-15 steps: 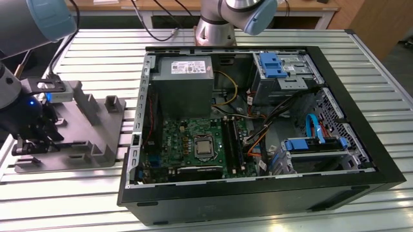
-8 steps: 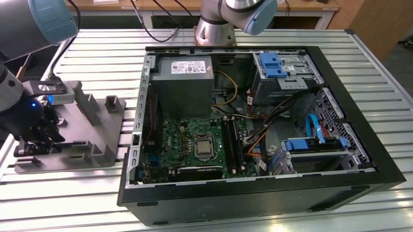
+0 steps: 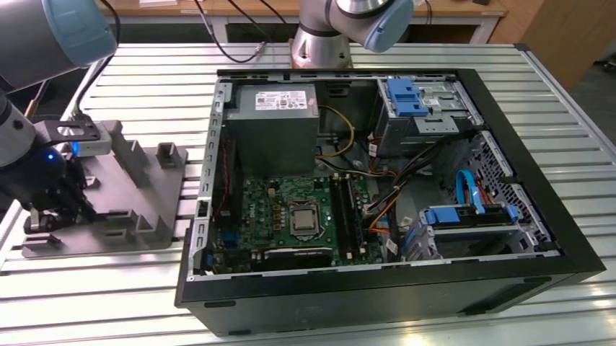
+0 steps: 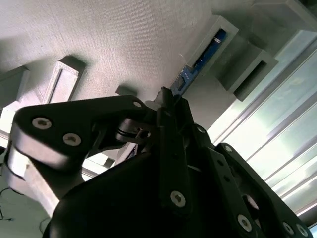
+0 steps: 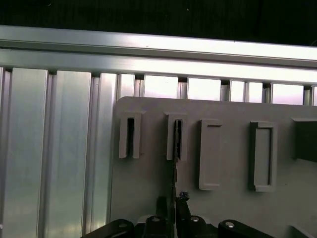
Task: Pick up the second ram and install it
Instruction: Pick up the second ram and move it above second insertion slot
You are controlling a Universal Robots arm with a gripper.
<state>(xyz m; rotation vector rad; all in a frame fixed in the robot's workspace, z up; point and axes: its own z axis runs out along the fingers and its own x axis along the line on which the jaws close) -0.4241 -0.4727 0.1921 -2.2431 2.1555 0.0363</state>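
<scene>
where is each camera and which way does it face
exterior view: off the arm, looking down on the open computer case and grey tray; arm over the tray
first wrist view: on the arm, facing down at the tray; gripper by the second ram
second wrist view: on the arm, looking along the gripper
both wrist views share gripper, second ram, tray

Exterior high; wrist views near (tray (image 5: 233, 206))
</scene>
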